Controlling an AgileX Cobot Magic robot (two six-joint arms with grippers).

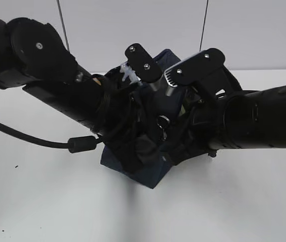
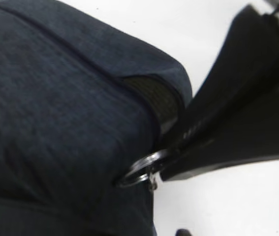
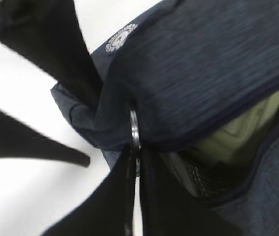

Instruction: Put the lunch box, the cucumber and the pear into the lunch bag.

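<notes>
Only right wrist shows pale lid inside lunch bag — ring pull pinched

both arms hide most of the lunch bag; cucumber, pear unseen.

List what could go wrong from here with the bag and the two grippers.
1. The right gripper pinches only the thin ring pull; it could slip out.
2. The bag sits bunched between both arms, so a hard tug may drag or tip it.
3. The opening is partly open over a pale green lid; fabric could snag on it.
</notes>
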